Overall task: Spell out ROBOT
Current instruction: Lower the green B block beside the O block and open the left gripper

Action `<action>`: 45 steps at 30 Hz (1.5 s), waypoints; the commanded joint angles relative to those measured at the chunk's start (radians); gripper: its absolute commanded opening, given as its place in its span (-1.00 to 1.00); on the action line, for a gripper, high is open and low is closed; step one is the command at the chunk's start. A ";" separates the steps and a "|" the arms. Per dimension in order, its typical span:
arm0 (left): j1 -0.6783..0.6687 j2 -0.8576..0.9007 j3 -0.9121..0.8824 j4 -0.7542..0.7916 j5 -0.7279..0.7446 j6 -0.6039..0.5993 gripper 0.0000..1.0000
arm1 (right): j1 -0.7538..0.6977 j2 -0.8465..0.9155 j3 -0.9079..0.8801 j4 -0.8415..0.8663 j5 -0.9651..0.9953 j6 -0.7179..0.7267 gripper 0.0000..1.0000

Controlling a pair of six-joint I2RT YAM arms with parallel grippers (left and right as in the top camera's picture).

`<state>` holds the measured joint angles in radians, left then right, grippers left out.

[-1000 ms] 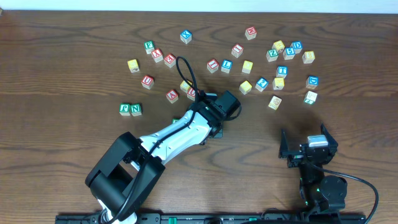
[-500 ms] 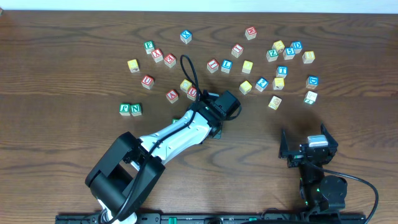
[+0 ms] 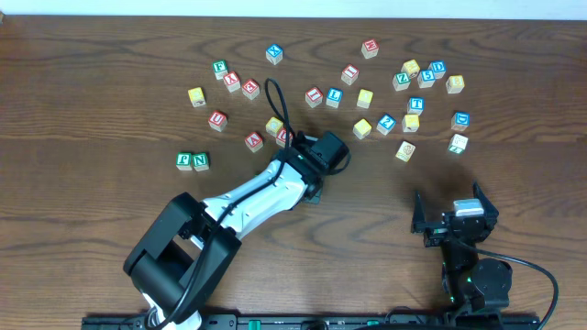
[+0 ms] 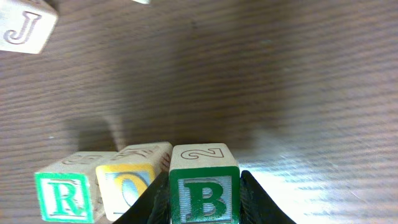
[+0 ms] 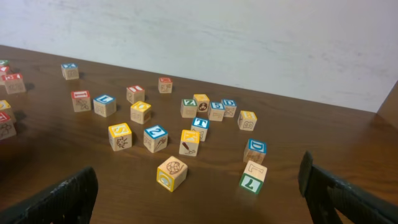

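In the left wrist view a green-lettered R cube (image 4: 62, 196), a yellow-faced O cube (image 4: 127, 183) and a green-lettered B cube (image 4: 204, 190) stand in a row from left to right. My left gripper (image 4: 204, 180) is shut on the B cube, one jaw on each side. From overhead the left arm hides this row, and the left gripper (image 3: 312, 191) sits under the wrist. A second yellow-faced cube (image 5: 172, 173) (image 3: 404, 150) lies ahead of my right gripper (image 5: 202, 199) (image 3: 454, 220), which stands open and holds nothing. The blue T cube (image 3: 415, 104) sits further back.
Many loose letter cubes are scattered across the far half of the table. Green F and N cubes (image 3: 193, 161) stand left of the arm, and red-lettered cubes (image 3: 240, 84) lie behind it. A green-faced cube (image 5: 252, 178) lies near the right gripper. A J cube (image 4: 22, 31) lies far left.
The left wrist has shifted slightly back and to the left with the B cube in its grip. The right arm has not moved.
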<state>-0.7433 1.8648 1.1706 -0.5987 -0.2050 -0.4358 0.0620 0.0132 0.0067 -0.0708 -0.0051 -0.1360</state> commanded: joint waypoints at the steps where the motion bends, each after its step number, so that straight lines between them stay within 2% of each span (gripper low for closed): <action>1: 0.021 0.012 -0.032 -0.005 -0.016 0.020 -0.85 | -0.006 0.000 -0.001 -0.005 -0.005 0.008 0.98; 15: 0.020 0.012 -0.032 0.045 0.176 -0.009 -0.85 | -0.006 0.000 -0.001 -0.005 -0.005 0.008 0.99; 21: 0.020 0.012 -0.032 0.045 0.166 -0.150 -0.85 | -0.006 0.000 -0.001 -0.005 -0.005 0.008 0.99; 26: 0.020 0.012 -0.032 0.040 0.103 -0.237 -0.85 | -0.006 0.000 -0.001 -0.005 -0.005 0.008 0.98; 35: 0.021 0.012 -0.032 0.039 0.028 -0.236 -0.85 | -0.006 0.000 -0.001 -0.005 -0.005 0.008 0.99; 45: 0.063 0.012 -0.032 0.027 0.012 -0.236 -0.85 | -0.006 0.000 -0.001 -0.005 -0.005 0.008 0.99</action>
<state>-0.7120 1.8626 1.1625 -0.5529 -0.1642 -0.6586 0.0620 0.0132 0.0067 -0.0711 -0.0051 -0.1360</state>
